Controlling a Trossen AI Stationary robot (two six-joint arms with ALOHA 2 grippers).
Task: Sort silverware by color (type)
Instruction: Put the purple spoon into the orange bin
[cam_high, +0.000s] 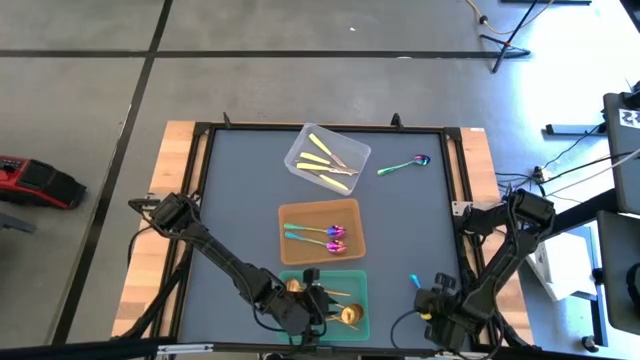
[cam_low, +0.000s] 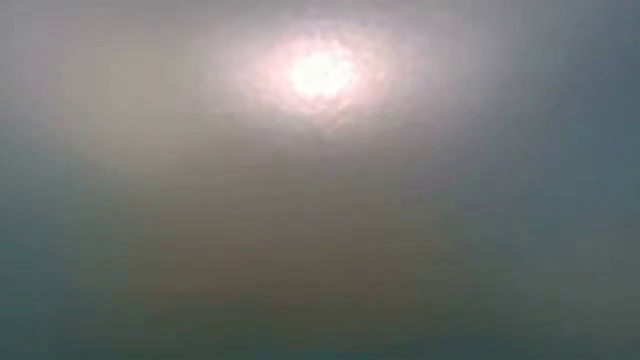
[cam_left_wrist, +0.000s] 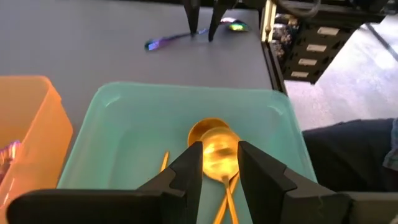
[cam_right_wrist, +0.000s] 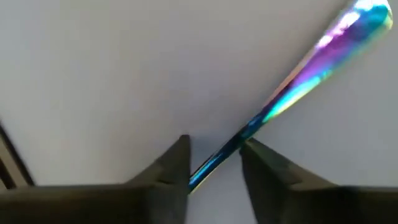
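High view: a dark grey table (cam_high: 240, 200) with pale wooden side strips carries three bins in a row down its middle; the clear bin (cam_high: 298, 150) lies at the back and holds pale yellow knives (cam_high: 325, 163); the orange bin (cam_high: 290, 245), in the middle, holds two rainbow spoons (cam_high: 322, 238); the green bin (cam_high: 358, 300), at the front, holds copper-gold spoons (cam_high: 348, 314). The left arm (cam_high: 215, 255) reaches across to the green bin, and the left gripper (cam_left_wrist: 219, 165) hangs over it, its two fingers standing apart on either side of a round copper-gold bowl without visibly touching it; whether that spoon is held cannot be told. The right arm (cam_high: 500, 255) bends down at the table's right edge, and the right gripper (cam_right_wrist: 216, 152) sits low over the bare surface; a rainbow utensil (cam_right_wrist: 292, 96) lies slantwise on the table with its thin teal handle passing between the right fingers, which stand a little apart on either side of it; whether they already press on it cannot be told. One further rainbow spoon (cam_high: 404, 165) lies alone on the table just beside the clear bin. Low view: only a blurred haze with one bright spot; nothing can be told from it.
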